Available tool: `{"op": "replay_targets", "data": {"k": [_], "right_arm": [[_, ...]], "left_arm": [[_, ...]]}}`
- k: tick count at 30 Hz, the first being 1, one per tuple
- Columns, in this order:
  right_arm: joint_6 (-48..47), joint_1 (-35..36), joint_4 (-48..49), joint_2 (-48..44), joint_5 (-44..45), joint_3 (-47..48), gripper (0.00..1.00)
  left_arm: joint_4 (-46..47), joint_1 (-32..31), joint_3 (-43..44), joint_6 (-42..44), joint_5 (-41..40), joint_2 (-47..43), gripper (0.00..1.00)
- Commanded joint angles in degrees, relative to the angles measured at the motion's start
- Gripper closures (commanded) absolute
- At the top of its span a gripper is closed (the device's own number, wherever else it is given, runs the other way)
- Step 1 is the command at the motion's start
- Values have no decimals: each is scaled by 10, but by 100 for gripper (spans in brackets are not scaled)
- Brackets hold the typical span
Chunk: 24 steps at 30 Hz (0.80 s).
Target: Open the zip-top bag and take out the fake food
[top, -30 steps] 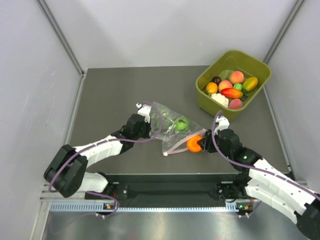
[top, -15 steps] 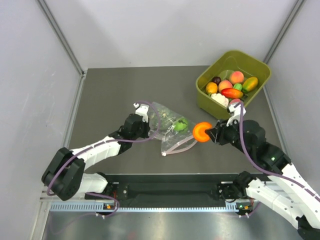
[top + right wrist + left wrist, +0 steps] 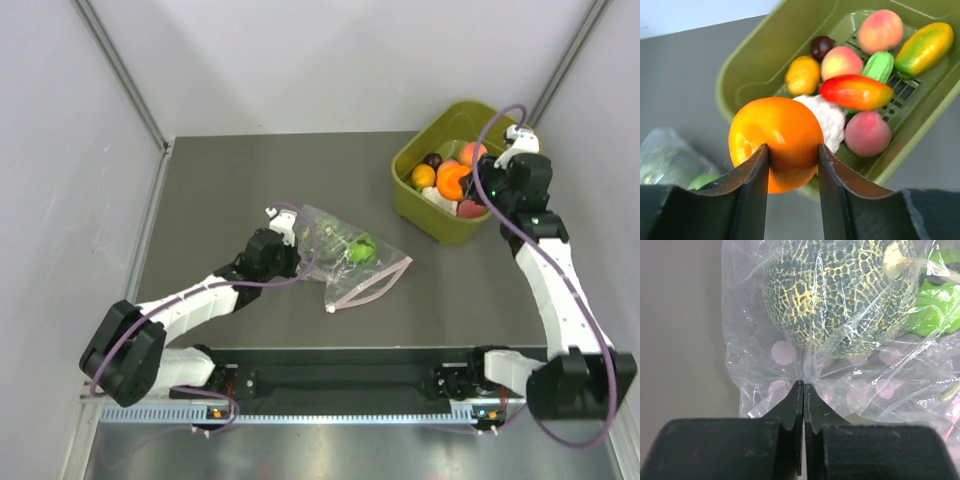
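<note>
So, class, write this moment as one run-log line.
left hand shut on zip-top bag | right hand holding orange fruit over olive-green tub | green fruit inside bag

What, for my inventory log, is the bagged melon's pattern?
Dark green melon, yellow crackle netting; clearest in left wrist view.

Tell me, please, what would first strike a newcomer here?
The glossy orange fruit clamped in the right gripper above the olive-green tub at the far right. Then the clear zip-top bag at centre, pinched by the left gripper, with a netted melon and green fruit inside.
</note>
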Motion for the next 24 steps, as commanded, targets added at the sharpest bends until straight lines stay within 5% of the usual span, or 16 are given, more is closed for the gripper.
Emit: {"op": "replay_targets", "data": {"k": [1, 5, 8, 9, 12, 21, 24], "right_arm": [[21, -74, 97, 65, -85, 33, 99], [40, -96, 150, 107, -86, 33, 95], [40, -96, 149, 134, -81, 50, 77], [40, -97, 145, 143, -81, 55, 52], [34, -96, 136, 144, -71, 59, 1], [26, -77, 126, 34, -78, -14, 1], [3, 13, 91, -19, -72, -53, 2]], "left_arm": [[15, 5, -4, -3, 8, -19, 100], [15, 6, -4, -3, 11, -18, 100], [15, 6, -4, -3, 14, -17, 100], [15, 6, -4, -3, 15, -17, 100], [15, 6, -4, -3, 16, -18, 100], [21, 6, -6, -4, 37, -21, 100], [24, 7, -6, -7, 57, -25, 100]]}}
